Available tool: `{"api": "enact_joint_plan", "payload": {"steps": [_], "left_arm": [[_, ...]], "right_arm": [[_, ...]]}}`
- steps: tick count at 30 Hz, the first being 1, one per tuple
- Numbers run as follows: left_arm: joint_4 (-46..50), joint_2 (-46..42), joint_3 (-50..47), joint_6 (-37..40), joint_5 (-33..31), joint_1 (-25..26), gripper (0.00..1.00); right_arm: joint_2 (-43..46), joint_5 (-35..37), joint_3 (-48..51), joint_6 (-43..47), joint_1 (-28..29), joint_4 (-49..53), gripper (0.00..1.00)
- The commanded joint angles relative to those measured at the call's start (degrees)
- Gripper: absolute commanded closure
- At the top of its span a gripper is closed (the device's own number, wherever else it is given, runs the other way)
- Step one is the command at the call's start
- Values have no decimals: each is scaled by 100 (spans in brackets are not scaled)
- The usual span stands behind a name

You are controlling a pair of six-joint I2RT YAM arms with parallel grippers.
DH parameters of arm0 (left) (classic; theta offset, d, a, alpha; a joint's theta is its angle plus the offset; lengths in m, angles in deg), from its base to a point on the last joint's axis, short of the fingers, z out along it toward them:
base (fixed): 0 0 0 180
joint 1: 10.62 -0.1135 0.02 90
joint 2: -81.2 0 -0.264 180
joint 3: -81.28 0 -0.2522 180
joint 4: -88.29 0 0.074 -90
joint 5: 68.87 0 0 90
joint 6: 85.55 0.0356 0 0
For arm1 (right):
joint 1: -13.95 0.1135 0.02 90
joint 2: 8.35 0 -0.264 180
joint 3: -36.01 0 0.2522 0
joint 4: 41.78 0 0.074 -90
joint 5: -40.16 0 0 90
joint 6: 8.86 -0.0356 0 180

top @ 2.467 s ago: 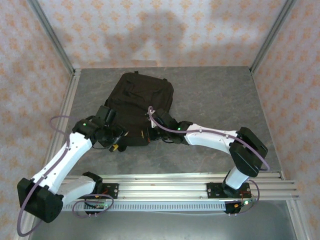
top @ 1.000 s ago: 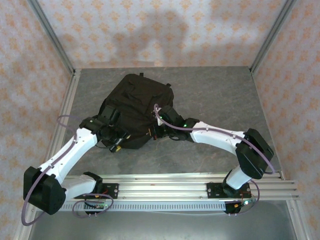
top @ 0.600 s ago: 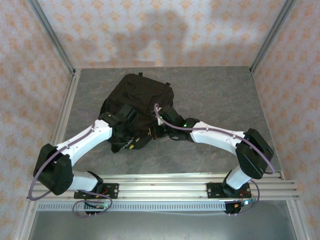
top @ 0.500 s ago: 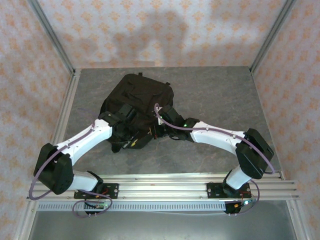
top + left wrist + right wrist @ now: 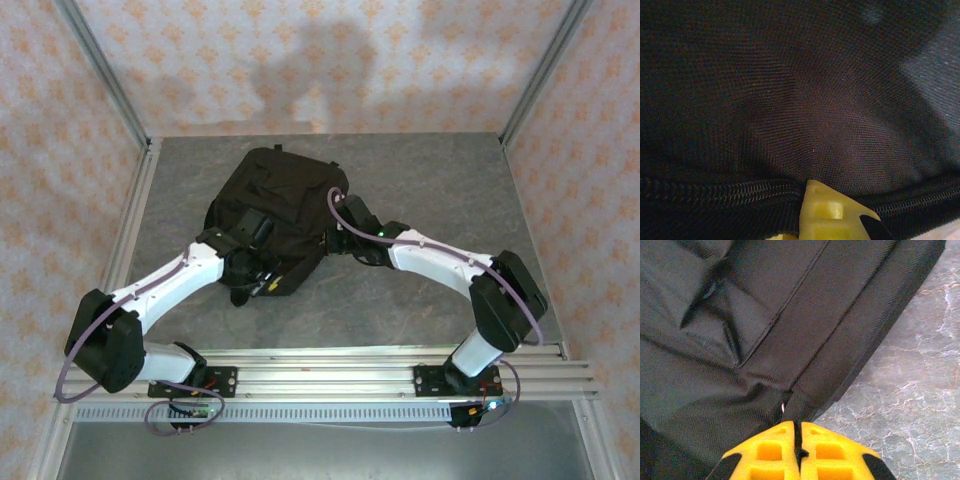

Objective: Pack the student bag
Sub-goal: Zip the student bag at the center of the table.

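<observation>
the right pincer point(image 5: 798, 432) has shifted to the right edge of the student bag point(image 5: 280, 195), pressed together on its fabric. the bag lies in the middle of the desk point(image 5: 440, 180). the left pincer point(image 5: 258, 283) is at the zip point(image 5: 715, 192); it is shut.

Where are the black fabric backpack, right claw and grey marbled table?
black fabric backpack point(image 5: 285, 190), top view, upper panel.
right claw point(image 5: 798, 432), right wrist view, between fingertips.
grey marbled table point(image 5: 440, 180), top view, bare part.

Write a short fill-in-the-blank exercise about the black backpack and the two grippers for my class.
The large black soft fabric backpack lies on the ____ stone-patterned table.
The right gripper is ____ on the backpack's edge.
Beside a yellow fingertip of the left gripper runs the backpack's ____.
Missing words: grey; shut; zip.
</observation>
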Motion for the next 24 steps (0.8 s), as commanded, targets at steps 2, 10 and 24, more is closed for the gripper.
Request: {"api": "enact_joint_plan", "payload": {"steps": [2,10,24], "left_arm": [[220,278,205,383,227,102,100],[92,2225,2330,1684,1557,1015,95],[1660,1749,3793,3356,918,1354,0]], "right_arm": [[-61,859,-470,-94,-432,147,100],[735,1284,260,-402,-750,379,100],[2278,1557,1576,-312,-1082,1097,100]]}}
